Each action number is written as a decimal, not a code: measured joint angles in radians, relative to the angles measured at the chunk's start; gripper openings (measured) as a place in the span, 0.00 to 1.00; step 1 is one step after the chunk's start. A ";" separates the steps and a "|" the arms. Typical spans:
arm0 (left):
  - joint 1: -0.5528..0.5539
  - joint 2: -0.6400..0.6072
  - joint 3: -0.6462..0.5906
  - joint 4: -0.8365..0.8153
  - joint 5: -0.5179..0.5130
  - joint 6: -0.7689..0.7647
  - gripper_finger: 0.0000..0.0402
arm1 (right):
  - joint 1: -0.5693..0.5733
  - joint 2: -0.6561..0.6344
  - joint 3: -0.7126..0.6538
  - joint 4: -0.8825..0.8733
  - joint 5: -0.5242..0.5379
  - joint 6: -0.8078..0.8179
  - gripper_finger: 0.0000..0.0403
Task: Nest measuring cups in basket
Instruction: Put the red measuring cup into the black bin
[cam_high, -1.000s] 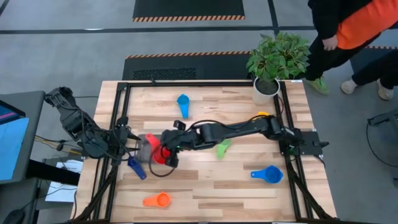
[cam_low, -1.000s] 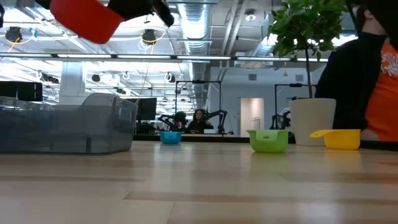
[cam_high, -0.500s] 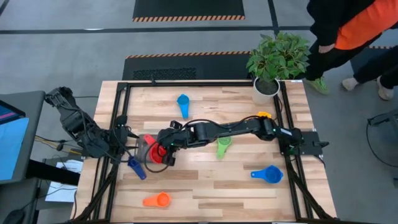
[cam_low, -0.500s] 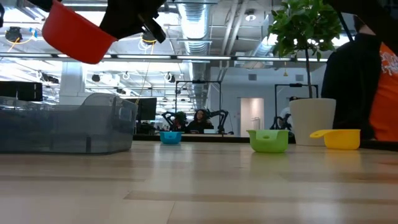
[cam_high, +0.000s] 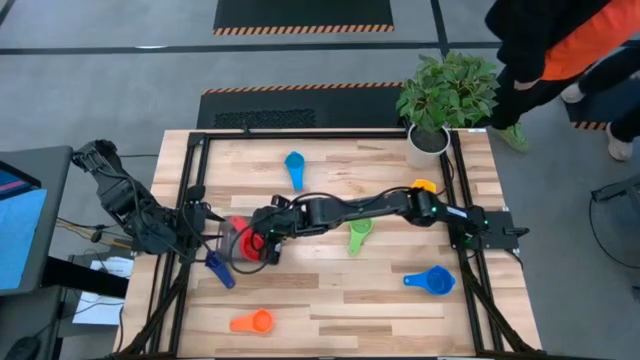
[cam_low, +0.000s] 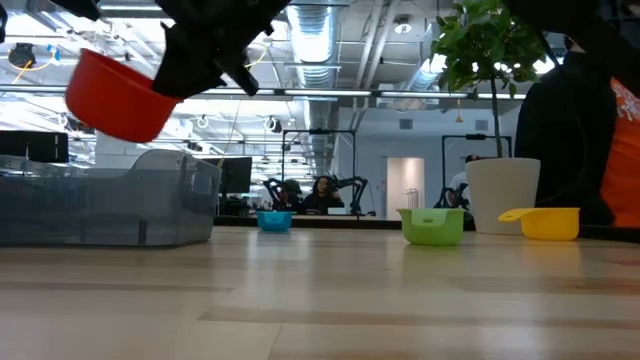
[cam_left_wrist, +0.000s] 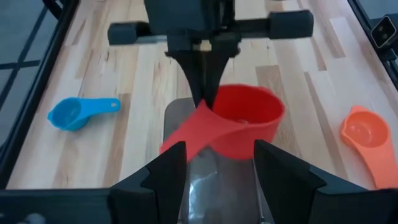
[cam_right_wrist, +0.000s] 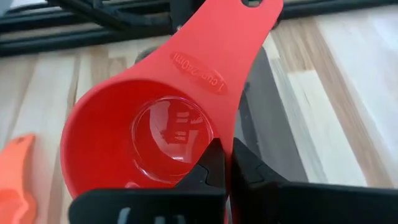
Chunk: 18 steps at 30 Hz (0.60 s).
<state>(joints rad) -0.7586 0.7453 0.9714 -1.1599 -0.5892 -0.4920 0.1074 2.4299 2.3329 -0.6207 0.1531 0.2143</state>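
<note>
The right claw (cam_high: 268, 243), its arm stretched across the tabletop (cam_high: 330, 300), is clamped on the red cup (cam_low: 118, 95) by its handle, tilted in the air just above the basket (cam_low: 105, 207). The cup hides part of the basket from overhead. The left claw (cam_left_wrist: 214, 165) waits beside the basket, fingers apart. The dark blue cup (cam_high: 218, 269) and orange cup (cam_high: 252, 322) lie nearby.

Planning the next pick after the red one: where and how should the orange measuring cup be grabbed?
Probably best to take the orange cup by its short flat handle, coming straight down from above with the fingers closing across the handle. The cup lies open side up on the table, its handle sticking out sideways, clear of other cups. The right gripper holds the red cup by its handle too.
</note>
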 joint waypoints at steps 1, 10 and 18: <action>0.000 0.000 0.000 0.000 0.000 0.000 0.44 | -0.002 0.008 0.001 0.017 -0.001 -0.002 0.02; 0.000 0.000 0.000 0.000 -0.007 -0.006 0.44 | -0.013 0.013 0.001 0.029 0.002 0.001 0.02; 0.000 0.000 0.000 -0.001 -0.043 -0.052 0.44 | -0.019 0.013 0.001 0.018 0.040 0.126 0.02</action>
<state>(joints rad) -0.7582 0.7456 0.9714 -1.1606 -0.6327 -0.5441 0.0879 2.4428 2.3337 -0.6025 0.1929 0.3400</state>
